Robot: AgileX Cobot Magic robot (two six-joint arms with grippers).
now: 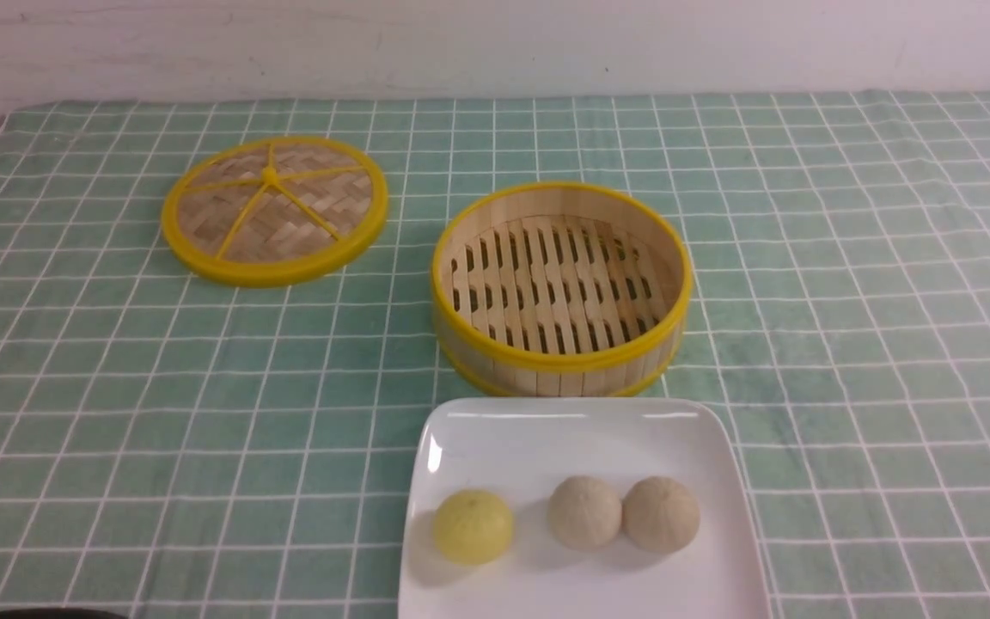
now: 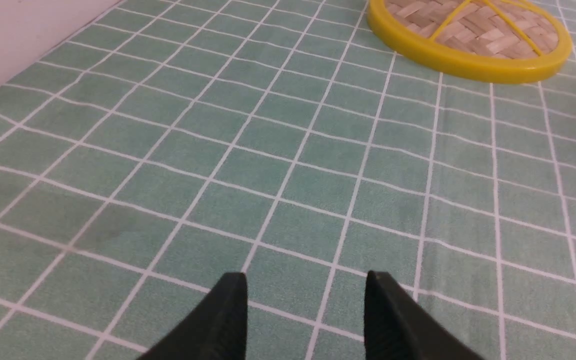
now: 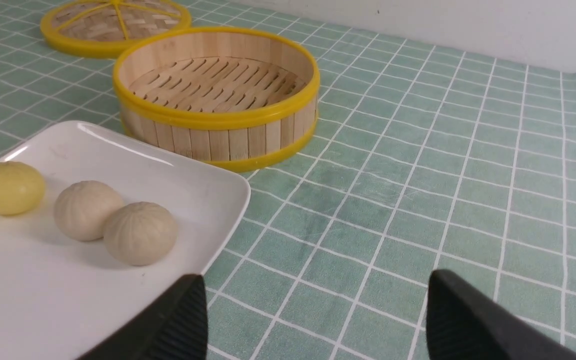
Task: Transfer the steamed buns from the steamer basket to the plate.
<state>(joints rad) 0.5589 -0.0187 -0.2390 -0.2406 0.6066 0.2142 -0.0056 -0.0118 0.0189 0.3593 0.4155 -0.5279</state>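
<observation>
Beside the right gripper (image 3: 315, 295), steamed buns (image 3: 140, 233) crowd the plate (image 3: 208, 187).

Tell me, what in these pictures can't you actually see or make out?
- Plate: its near edge is cut off by the bottom of the front view.
- Both arms: outside the front view, but for a dark sliver of the left one at its bottom left corner; only the left gripper and right gripper tips show, in their wrist views.
- Steamer basket, plate and buns: outside the left wrist view, which shows only part of the lid.
- Basket's far outer wall: hidden by its own rim in every view.
</observation>
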